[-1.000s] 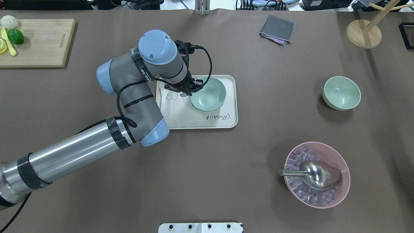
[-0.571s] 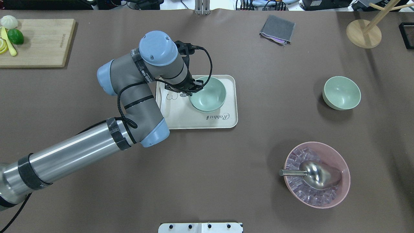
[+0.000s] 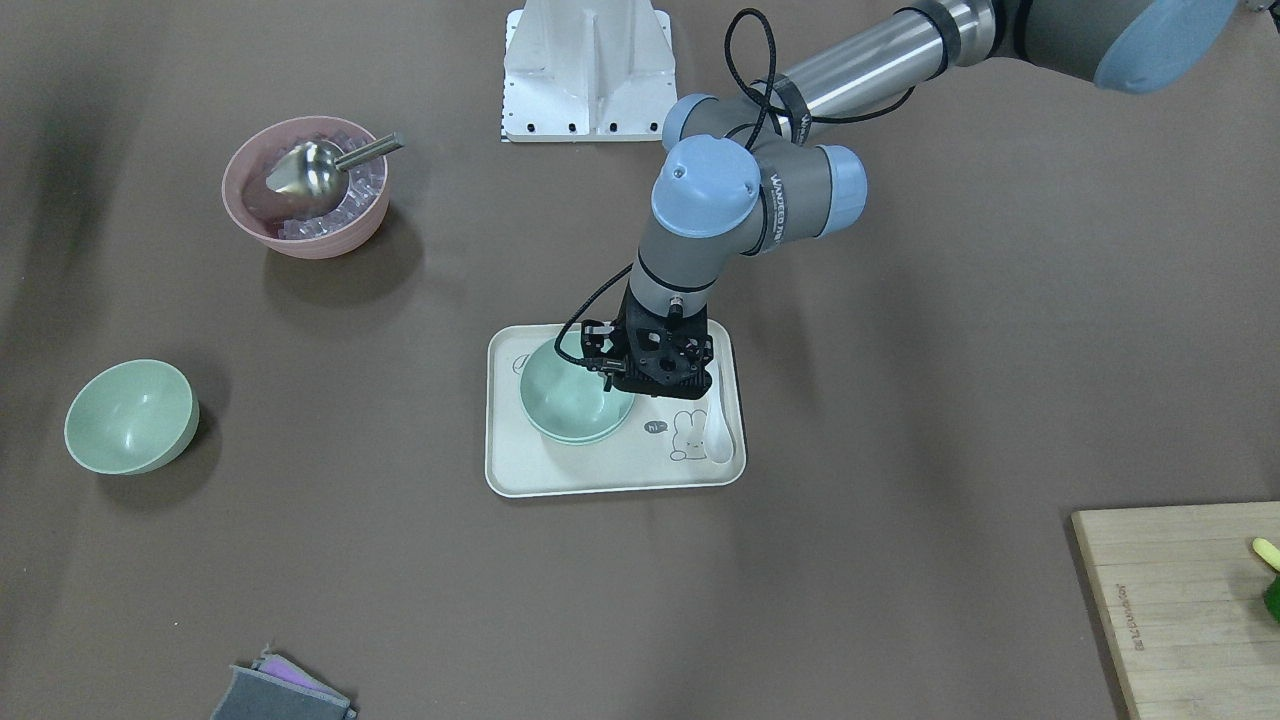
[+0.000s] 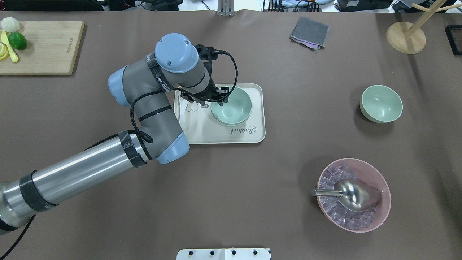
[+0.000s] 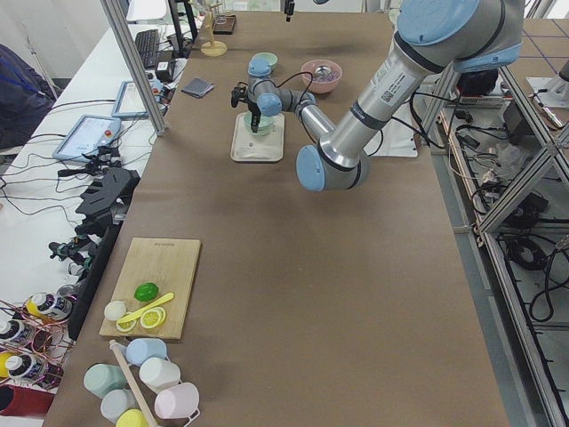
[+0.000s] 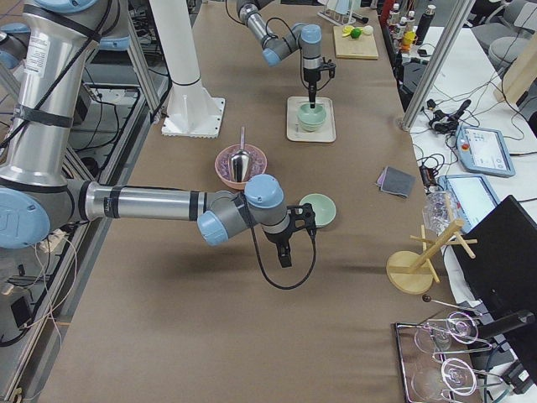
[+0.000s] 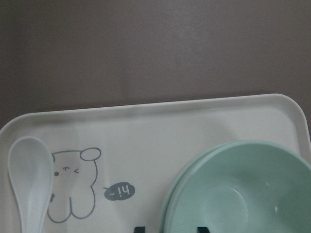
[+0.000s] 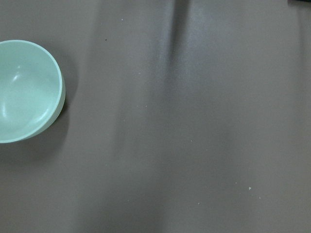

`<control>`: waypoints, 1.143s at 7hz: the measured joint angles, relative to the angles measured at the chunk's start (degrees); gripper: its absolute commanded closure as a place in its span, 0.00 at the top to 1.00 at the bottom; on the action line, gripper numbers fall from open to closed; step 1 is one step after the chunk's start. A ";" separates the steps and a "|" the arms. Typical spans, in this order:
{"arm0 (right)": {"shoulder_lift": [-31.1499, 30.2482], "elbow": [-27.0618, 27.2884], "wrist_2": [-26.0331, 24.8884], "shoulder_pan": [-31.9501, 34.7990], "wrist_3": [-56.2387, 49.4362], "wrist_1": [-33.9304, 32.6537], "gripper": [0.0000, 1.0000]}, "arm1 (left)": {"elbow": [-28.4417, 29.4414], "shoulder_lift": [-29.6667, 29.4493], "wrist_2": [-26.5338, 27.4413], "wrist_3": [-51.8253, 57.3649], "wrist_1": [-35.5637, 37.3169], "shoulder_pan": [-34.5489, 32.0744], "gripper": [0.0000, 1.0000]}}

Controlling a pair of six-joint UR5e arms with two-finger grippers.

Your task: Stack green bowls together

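2 of 3 green bowls are nested: the stack [image 4: 232, 106] sits on the white tray [image 4: 202, 130], and the left wrist view shows a double rim. The lone bowl [image 4: 381, 103] is on the bare table [image 4: 288, 162], well apart, at 3 o'clock from the tray in the overhead view.

Left gripper [image 4: 213, 101] is at the stack's 9 o'clock rim. The tips show at the bottom edge of its wrist view, spread either side of the rim, not pinching. I read this as the stack let go, with step 1 of 2 done. I can't confirm whether a pad touches the rim.

Right gripper [image 6: 285, 256] hovers low just beside the lone bowl, seen in the right and left side views. I can't tell whether it's spread or pressed together. Its wrist camera has the bowl at 9 o'clock of frame and no fingers in shot.

Next, as I judge it:
- Left arm lifts straight up off the rim and leaves the tray — any sideways drag could tip the top bowl.
- 1 arm pinches the lone bowl's rim, carries it to the tray, centres it over the stack and lowers it until seated.
- Watch the pink bowl [image 4: 386, 202] with the scoop [image 4: 355, 195], at 6 o'clock from the lone bowl, and the spoon [image 7: 29, 179] on the tray.
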 measured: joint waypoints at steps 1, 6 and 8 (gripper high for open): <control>0.00 0.00 0.05 0.00 -0.28 0.19 1.00 | -1.07 0.14 -0.31 -0.02 0.24 -0.44 0.97; 10.55 -5.70 -0.11 -2.51 3.21 -4.10 0.97 | -22.91 20.95 -11.16 29.55 16.75 -16.72 0.98; 15.44 -7.88 -2.80 -7.86 13.83 -4.03 0.95 | -26.04 31.53 -16.65 49.36 19.55 -28.36 0.98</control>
